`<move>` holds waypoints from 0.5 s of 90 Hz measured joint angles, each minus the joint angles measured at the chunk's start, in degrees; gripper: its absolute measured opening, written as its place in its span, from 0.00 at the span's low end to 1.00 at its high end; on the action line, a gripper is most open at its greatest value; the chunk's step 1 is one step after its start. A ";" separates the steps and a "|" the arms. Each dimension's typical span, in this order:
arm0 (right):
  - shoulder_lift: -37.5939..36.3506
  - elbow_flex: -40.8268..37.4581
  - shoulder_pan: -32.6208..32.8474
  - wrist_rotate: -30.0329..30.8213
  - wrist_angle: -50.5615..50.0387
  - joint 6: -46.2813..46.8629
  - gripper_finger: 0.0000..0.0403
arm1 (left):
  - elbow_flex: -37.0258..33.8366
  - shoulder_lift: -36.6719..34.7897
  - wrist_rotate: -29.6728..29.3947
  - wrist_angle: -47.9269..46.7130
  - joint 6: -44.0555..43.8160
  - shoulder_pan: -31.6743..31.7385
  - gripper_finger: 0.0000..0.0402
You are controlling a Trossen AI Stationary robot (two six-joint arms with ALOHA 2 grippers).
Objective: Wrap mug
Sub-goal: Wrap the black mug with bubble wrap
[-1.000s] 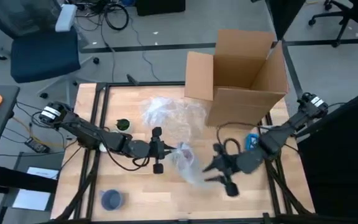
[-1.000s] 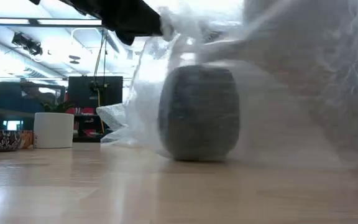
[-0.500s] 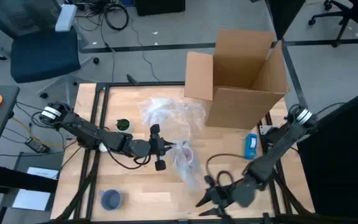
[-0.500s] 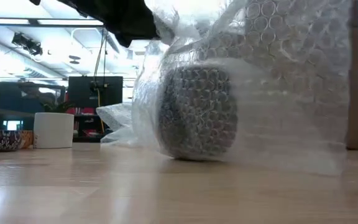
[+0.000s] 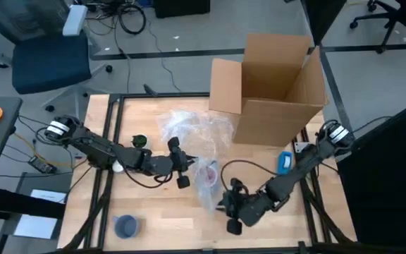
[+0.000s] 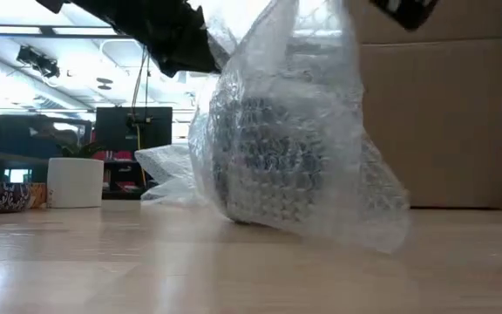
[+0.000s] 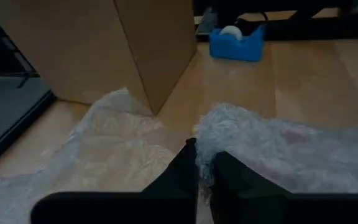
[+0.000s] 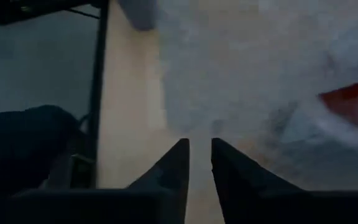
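Your right gripper [image 5: 225,210] swung back beside the bubble wrap [image 5: 206,185], jaws open; left gripper [image 5: 185,164] clamped the opposite end.

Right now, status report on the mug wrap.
Left gripper shut on bubble wrap. Right gripper beside it. Mug covered. Nothing blocking.

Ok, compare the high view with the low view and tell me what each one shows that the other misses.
Only the high view shows both arms whole, the left gripper pinching the bubble wrap's edge, the right gripper beside its other end, the blue tape dispenser, a small blue mug and the open top of the cardboard box.

Only the low view shows the dark mug standing upright inside the wrap.

Both show the bubble wrap, the box and the wooden table.
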 joint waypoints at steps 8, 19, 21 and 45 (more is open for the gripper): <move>0.02 0.00 -2.40 0.47 -0.08 -2.59 0.06 | 0.00 0.00 0.01 -0.08 -0.33 0.00 0.00; 0.02 0.00 -5.53 1.73 -0.24 -5.06 0.03 | 0.00 0.00 0.04 -0.79 -1.07 0.00 0.00; 0.02 0.00 -6.02 1.72 -0.38 -5.24 0.03 | 0.00 0.00 0.05 -1.11 -1.08 0.00 0.00; -4.03 0.00 -7.13 -7.48 -1.47 -7.98 0.07 | 0.00 0.00 0.17 -3.74 -2.38 0.00 0.00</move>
